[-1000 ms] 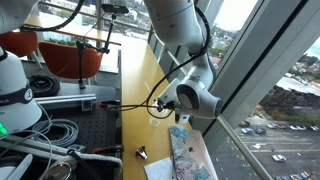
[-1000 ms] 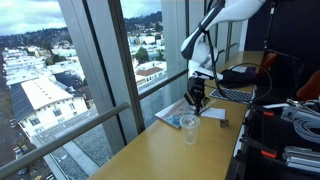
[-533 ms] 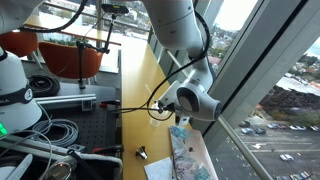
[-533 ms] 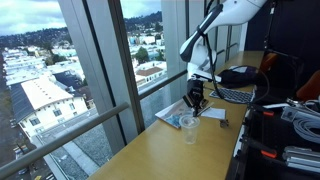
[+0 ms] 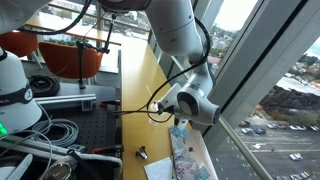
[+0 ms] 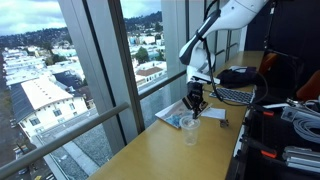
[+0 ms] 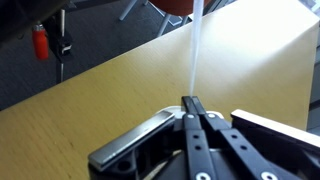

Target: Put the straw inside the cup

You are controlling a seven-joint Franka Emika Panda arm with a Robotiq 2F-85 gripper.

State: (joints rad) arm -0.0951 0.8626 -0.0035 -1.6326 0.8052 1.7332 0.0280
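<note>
In the wrist view my gripper [image 7: 192,101] is shut on the straw [image 7: 195,45], a thin pale stick that runs straight out from the fingertips over the wooden table. In an exterior view the gripper [image 6: 196,106] hangs pointing down just above and behind the clear plastic cup [image 6: 190,127], which stands upright on the table near the window. The straw is too thin to make out in the exterior views. In an exterior view the wrist and gripper [image 5: 179,122] do not hide the cup.
A patterned blue sheet [image 6: 174,118] lies under the gripper by the window edge [image 5: 186,155]. A small black-and-silver metal object [image 5: 141,153] sits near the table's front. Cables [image 5: 55,131] and equipment crowd the side bench. The glass wall [image 6: 100,70] borders the table.
The arm has shifted slightly downward with the straw still held. The cup has not moved.
</note>
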